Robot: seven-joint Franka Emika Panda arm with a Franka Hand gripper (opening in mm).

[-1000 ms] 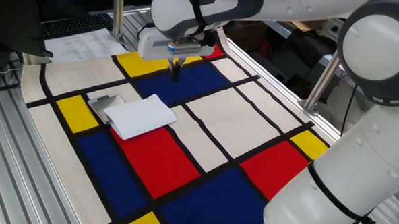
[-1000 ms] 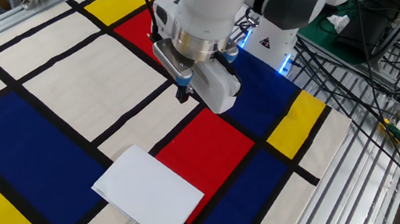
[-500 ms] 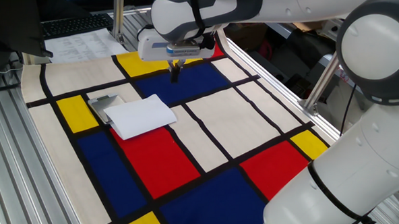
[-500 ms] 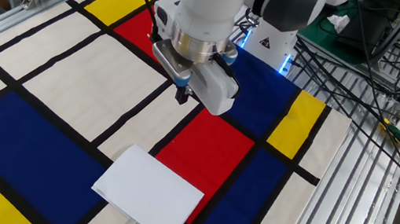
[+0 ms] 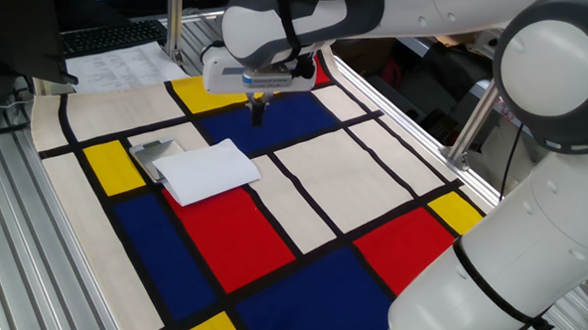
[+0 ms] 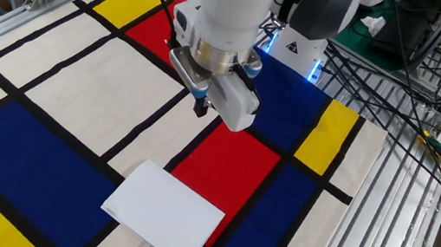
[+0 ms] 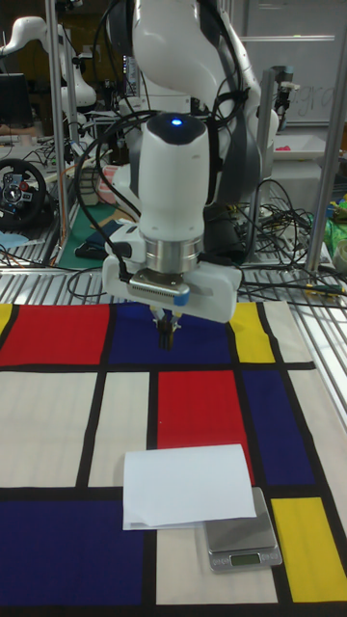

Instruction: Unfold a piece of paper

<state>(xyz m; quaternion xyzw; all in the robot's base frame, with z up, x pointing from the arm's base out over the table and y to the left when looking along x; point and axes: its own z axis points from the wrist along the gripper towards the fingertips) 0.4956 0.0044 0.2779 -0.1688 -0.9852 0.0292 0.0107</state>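
Pincer (image 6: 199,107), fingers clenched and empty, has barely shifted above the colour-block bench, well apart from the folded plain white paper sheet (image 6: 163,211), still untouched.

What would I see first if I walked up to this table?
Probably the bright tablecloth of red, blue, yellow and cream blocks with black lines, covering much of the table. Above its far blue block hangs the big white robot arm, its dark gripper pointing down and holding nothing. Nearer the edge lies the folded plain white piece of paper, partly covering a small shiny grey digital scale.
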